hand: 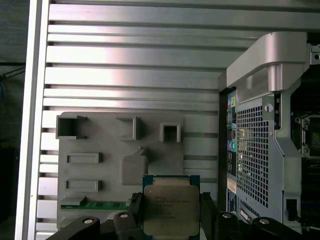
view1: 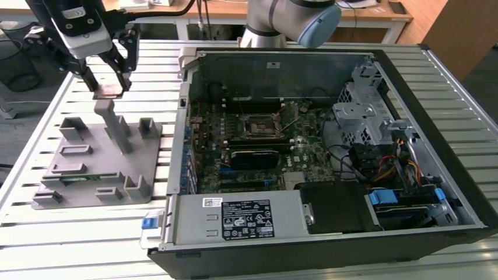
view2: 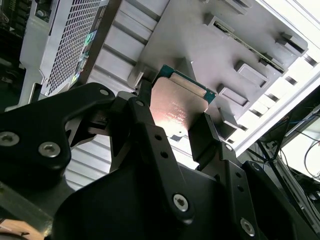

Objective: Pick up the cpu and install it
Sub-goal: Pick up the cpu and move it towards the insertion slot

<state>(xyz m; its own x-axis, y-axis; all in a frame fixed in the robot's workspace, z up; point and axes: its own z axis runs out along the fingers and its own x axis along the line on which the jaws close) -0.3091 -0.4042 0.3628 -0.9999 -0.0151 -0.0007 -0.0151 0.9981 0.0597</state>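
Note:
The cpu (view1: 109, 90) hangs in the air over the grey holder plate (view1: 86, 166) at the exterior view's left, held flat by its edges. My gripper (view1: 109, 87) is shut on it, one black finger (hand: 135, 206) on each side. In both wrist views the chip's silver top (hand: 170, 209) with its thin green rim (view2: 186, 82) shows between the fingers, above the tall post (view1: 115, 125) of the holder. The black square socket (view1: 259, 125) sits in the middle of the motherboard inside the open computer case (view1: 459, 192), well away toward the exterior view's right.
The grey holder plate (hand: 100, 145) has several raised blocks and slots, and a green strip (hand: 102, 204) lies in one slot. The case's side wall (hand: 255, 150) stands between the holder and the motherboard. The slatted metal table (view1: 78, 245) bears everything.

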